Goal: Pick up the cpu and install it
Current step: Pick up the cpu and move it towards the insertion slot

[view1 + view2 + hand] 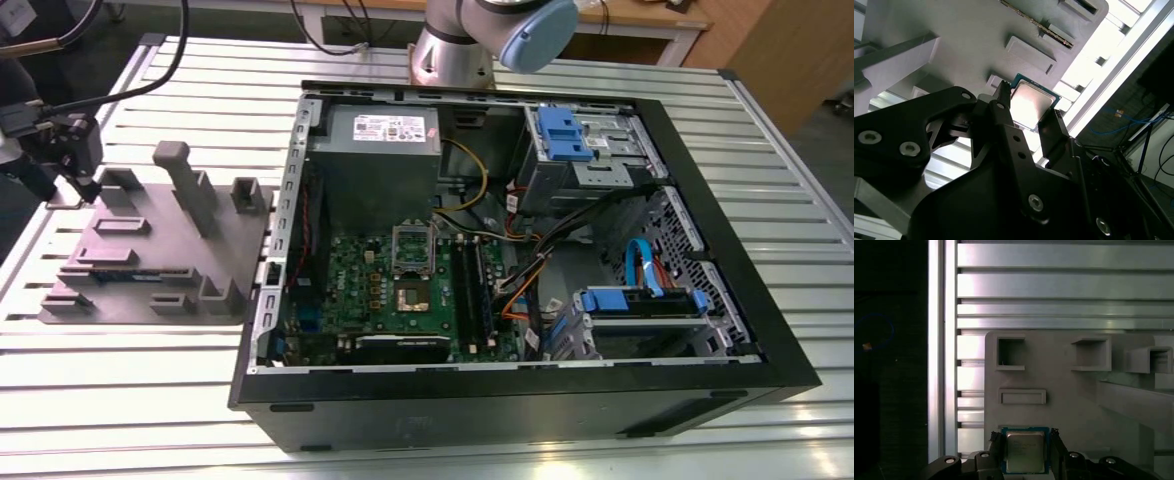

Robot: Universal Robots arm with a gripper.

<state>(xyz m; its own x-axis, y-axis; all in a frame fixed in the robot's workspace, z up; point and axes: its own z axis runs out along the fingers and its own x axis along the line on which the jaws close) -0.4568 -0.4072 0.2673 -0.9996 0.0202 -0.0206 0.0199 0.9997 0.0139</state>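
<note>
1. Black, angular metal gripper (1029,106) clamps the cpu.
2. Small flat square cpu (1025,452), with a smooth silvery top and a green rim, is held up within the gripper's span, above the edge of the matte grey moulded tray (1069,405).
3. Rectangular tray pockets lie just beyond the gripper, on the ribbed aluminium table (1054,285); the open black computer case (507,410) sits well apart.

Cpu (1025,452): silvery-grey top, teal-green rim. Claw (1025,436): matte black, silver screw heads. Fixture tray (160,250): plain mid-grey. Counter (134,400): silver, ribbed in parallel stripes. Computer case (534,405): black. Motherboard (360,275): green. Drive brackets (561,130): blue. Cables (518,290): orange, yellow, blue.
</note>
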